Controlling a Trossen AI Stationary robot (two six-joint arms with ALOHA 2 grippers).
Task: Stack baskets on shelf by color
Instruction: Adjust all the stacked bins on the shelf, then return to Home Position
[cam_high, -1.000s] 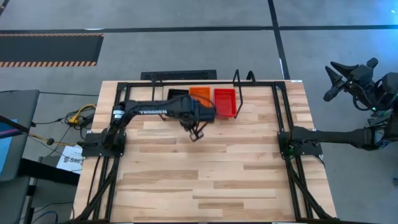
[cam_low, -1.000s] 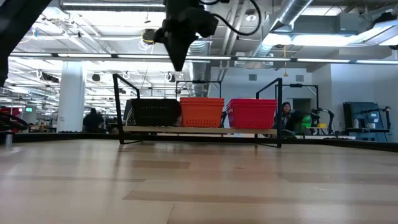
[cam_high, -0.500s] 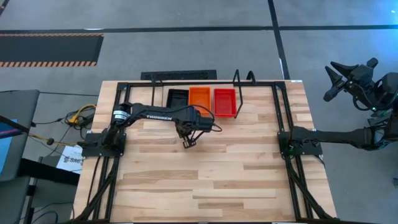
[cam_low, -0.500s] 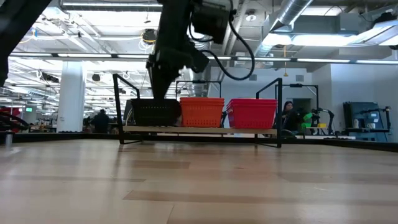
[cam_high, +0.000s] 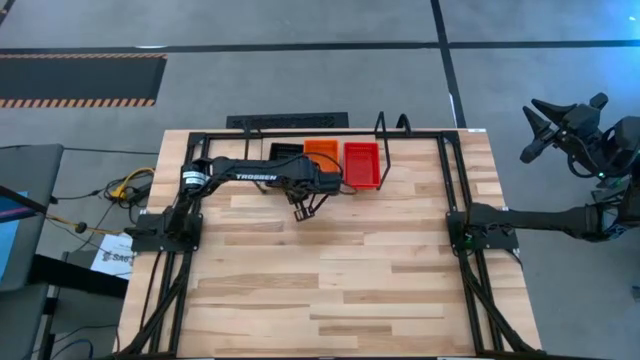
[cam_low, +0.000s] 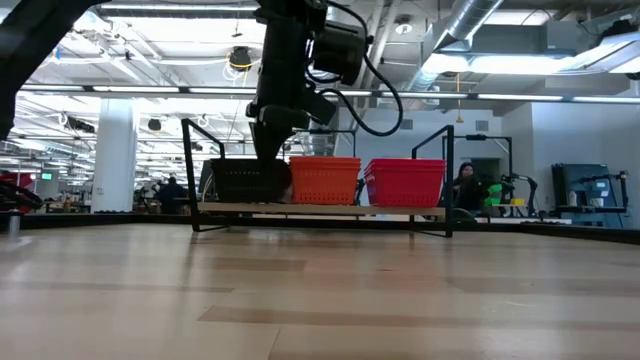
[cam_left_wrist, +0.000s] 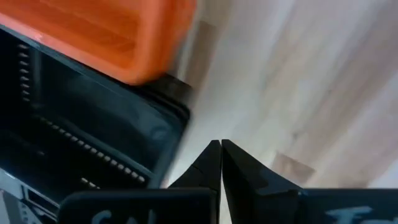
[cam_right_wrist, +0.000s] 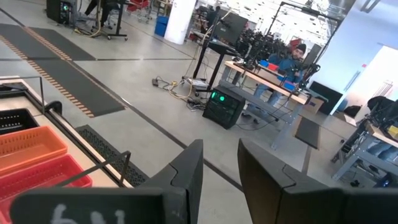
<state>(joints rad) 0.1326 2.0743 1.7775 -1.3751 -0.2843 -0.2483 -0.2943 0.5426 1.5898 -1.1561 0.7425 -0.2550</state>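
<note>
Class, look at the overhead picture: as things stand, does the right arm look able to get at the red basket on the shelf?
Probably not as it stands. The right gripper is parked off the table's right edge, open, pointing away, far from the red basket. Nothing blocks the path, but the arm would have to swing back first.

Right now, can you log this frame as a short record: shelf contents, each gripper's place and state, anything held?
shelf: along the table's far edge
baskets: black, orange, red, side by side
left gripper: shut, empty, over the table just in front of the black and orange baskets
right gripper: open, empty, parked off the table's right side
</note>
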